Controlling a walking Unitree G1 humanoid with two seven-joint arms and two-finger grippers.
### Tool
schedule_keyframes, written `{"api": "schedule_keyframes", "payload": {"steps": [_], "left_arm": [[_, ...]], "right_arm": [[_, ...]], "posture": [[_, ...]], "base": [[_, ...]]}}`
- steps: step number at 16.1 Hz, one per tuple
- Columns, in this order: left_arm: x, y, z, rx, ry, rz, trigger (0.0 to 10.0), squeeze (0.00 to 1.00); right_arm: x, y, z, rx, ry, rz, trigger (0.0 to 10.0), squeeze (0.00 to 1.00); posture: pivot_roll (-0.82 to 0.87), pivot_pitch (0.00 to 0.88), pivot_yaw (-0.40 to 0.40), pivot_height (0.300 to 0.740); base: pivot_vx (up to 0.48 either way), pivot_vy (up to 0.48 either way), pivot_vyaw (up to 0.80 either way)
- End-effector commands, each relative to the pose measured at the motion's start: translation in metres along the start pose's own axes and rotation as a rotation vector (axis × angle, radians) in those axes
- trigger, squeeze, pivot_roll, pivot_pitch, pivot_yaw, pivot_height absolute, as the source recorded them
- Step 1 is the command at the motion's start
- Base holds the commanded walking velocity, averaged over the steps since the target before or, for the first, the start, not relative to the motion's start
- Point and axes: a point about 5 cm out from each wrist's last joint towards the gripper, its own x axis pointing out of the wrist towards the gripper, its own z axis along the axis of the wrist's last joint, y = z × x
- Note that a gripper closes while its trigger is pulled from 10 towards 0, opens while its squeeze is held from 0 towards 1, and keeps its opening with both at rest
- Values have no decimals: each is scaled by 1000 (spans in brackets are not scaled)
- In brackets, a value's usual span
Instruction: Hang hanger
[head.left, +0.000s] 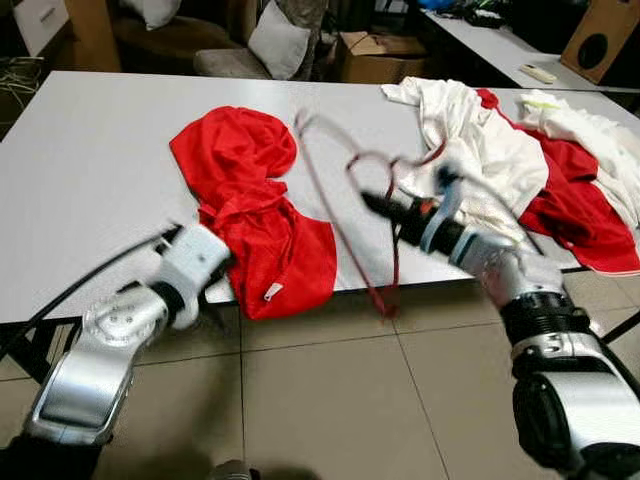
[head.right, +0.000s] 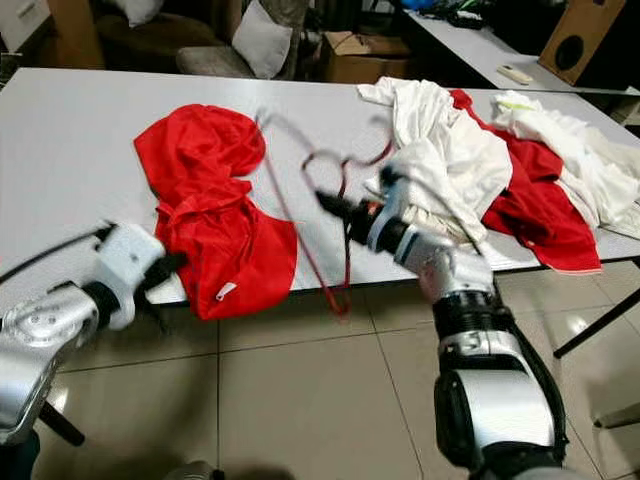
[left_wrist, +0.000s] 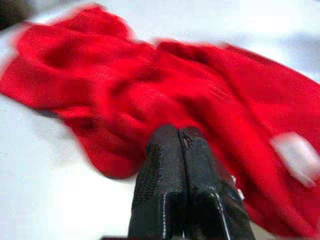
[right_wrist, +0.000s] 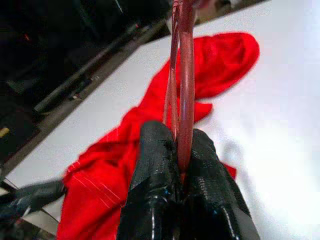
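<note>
Nearest, the two silver arms reach forward over a tiled floor (head.left: 330, 400) toward a white table (head.left: 90, 170). At the table's near edge, the left gripper (left_wrist: 182, 145) has its fingers pressed together with nothing between them, its tips just beside a crumpled red shirt (head.left: 255, 215) that lies on the table and droops a little over the edge. Over that same edge, further right, the right gripper (right_wrist: 181, 150) pinches a thin red wire hanger (head.left: 345, 215); in the right wrist view the wire runs up between the two black fingers (right_wrist: 155, 160). That hanger is held in the air above the table edge, between the red shirt and a heap of clothes (head.left: 520, 170), its lowest part dangling below the tabletop. It is blurred, so its exact shape is hard to tell, but it seems tilted. The heap, white and red garments mixed, lies on the right part of the table, well apart from the red shirt. Farther back, beyond the table, stand a cardboard box (head.left: 385, 55), a cushion (head.left: 280, 38) and a second table (head.left: 500, 40).
</note>
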Motion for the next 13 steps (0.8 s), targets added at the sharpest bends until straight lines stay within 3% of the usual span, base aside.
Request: {"api": "schedule_keyframes", "payload": {"steps": [1,3,4,5,6,7,8,9,10,11,13], "left_arm": [[3,11,10,-41,-82,84,0,0],[8,12,10,-141,-146,97,0,0],[10,7,8,-267,-177,81,4667,0],[9,3,5,-345,-196,56,10000,0],[6,-2,2,-390,-224,18,10000,0],[0,-5,-4,-435,-276,17,10000,729],[-3,-6,-6,-442,-291,24,10000,729],[-8,-6,-17,-423,-266,50,10000,1000],[-14,-15,-29,-453,-237,-29,10000,1000],[-19,-24,-36,-479,-211,-114,10000,1000],[-22,-37,-49,-537,-153,-197,10000,1000]], "right_arm": [[-8,2,16,-24,-77,36,10000,0],[-24,5,22,-54,-131,42,10000,0],[-36,8,18,-73,-152,21,10000,0],[-46,12,12,-115,-154,-5,10000,0],[-55,17,3,-171,-149,-42,10000,0],[-68,28,-12,-217,-170,-100,10000,0],[-72,32,-16,-222,-185,-118,10000,0],[-80,43,-27,-258,-211,-170,10000,0],[-86,60,-39,-323,-204,-195,10000,0],[-89,68,-44,-315,-225,-214,10000,0],[-95,70,-52,-263,-245,-266,10000,0]], "posture": [[18,0,-80,740],[-5,0,-58,740],[-19,0,-42,740],[-33,0,-28,740],[-48,0,-18,740],[-61,0,-5,740],[-67,0,1,740],[-83,0,15,740],[-107,0,31,740],[-122,0,39,740],[-125,0,46,740]], "base": [[0,0,0],[0,0,0],[0,0,0],[0,0,0],[0,0,0],[0,0,0],[0,0,0],[0,0,0],[0,0,0],[0,0,0],[0,0,0]]}}
